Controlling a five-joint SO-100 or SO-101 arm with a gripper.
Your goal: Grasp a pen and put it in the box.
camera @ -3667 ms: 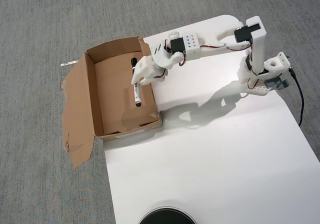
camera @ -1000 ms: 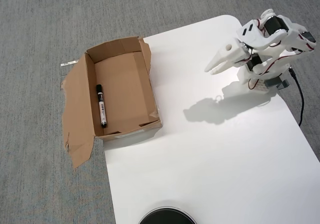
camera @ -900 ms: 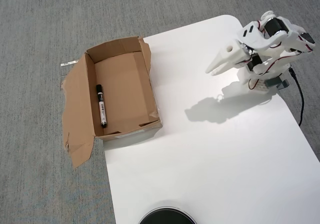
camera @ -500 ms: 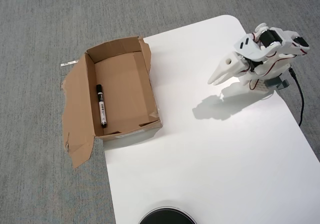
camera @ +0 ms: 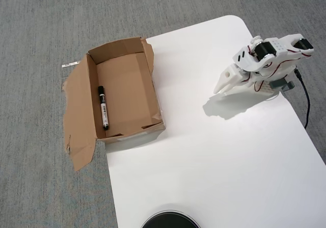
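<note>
The pen (camera: 103, 108) has a white barrel with dark print and a black cap. It lies flat inside the brown cardboard box (camera: 147, 70), along its left wall in the overhead view. The box sits at the left edge of the white table, with one wide flap (camera: 77, 116) spread flat over the carpet. My white gripper (camera: 220, 88) is folded back at the table's right side, far from the box. It holds nothing, and its jaws look closed together.
The white table (camera: 214, 157) spans the middle and right. Grey carpet surrounds it. A black round object (camera: 169, 221) shows at the bottom edge. A black cable (camera: 305, 98) runs down from the arm's base at the right.
</note>
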